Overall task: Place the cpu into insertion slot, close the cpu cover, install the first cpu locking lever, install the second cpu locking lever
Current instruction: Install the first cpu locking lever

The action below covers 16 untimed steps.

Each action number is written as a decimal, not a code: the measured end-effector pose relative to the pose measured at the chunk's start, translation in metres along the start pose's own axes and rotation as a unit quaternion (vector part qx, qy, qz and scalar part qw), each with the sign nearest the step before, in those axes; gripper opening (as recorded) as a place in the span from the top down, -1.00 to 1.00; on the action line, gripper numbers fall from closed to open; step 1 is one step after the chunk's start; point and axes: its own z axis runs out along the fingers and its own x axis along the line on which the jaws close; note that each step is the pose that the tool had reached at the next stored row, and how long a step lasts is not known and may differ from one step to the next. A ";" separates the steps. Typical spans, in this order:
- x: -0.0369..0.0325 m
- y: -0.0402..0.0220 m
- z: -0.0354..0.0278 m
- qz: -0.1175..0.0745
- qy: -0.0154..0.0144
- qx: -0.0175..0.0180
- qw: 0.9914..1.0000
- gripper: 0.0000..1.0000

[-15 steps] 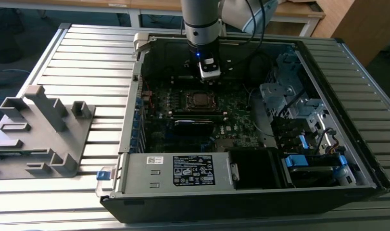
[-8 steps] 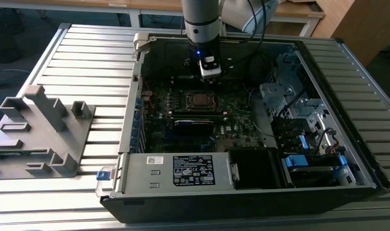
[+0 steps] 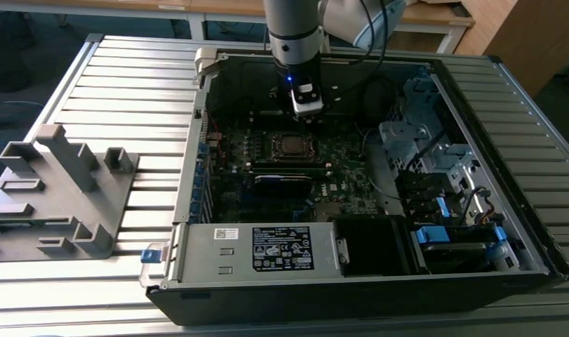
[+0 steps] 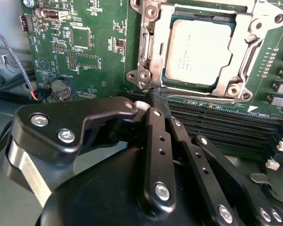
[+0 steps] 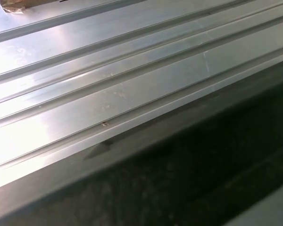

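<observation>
My fingers (image 4: 156,102) are pressed together, holding nothing, tips just beside the corner of the cover (image 4: 153,52). The chip (image 4: 198,49) already sits in its slot (image 3: 291,144) with the cover down over it. The levers look unfinished, though I cannot tell for sure.

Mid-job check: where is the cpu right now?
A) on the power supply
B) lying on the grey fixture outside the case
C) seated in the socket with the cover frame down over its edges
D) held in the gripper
C: in the second wrist view the cpu sits in the insertion slot with the cpu cover lying over its edges.
</observation>
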 end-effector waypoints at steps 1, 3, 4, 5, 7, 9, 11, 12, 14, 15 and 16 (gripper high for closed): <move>0.0000 0.0000 0.0001 0.000 0.000 0.000 1.000 0.80; 0.0005 -0.0001 0.0004 0.000 -0.001 0.000 1.000 0.80; 0.0010 -0.0004 0.0006 0.000 -0.001 -0.001 1.000 0.80; 0.0017 -0.0007 0.0009 -0.001 -0.002 -0.001 1.000 0.80; 0.0024 -0.0011 0.0018 -0.001 -0.002 -0.001 1.000 0.80; 0.0026 -0.0011 0.0023 -0.001 -0.002 -0.001 1.000 0.80; 0.0027 -0.0013 0.0027 -0.001 -0.002 -0.001 1.000 0.80; 0.0027 -0.0013 0.0028 -0.001 -0.002 -0.001 1.000 0.80; 0.0028 -0.0012 0.0032 0.000 -0.002 -0.001 1.000 0.80; 0.0029 -0.0011 0.0034 -0.001 -0.002 -0.001 1.000 0.80; 0.0029 -0.0012 0.0035 -0.001 -0.002 -0.001 1.000 0.80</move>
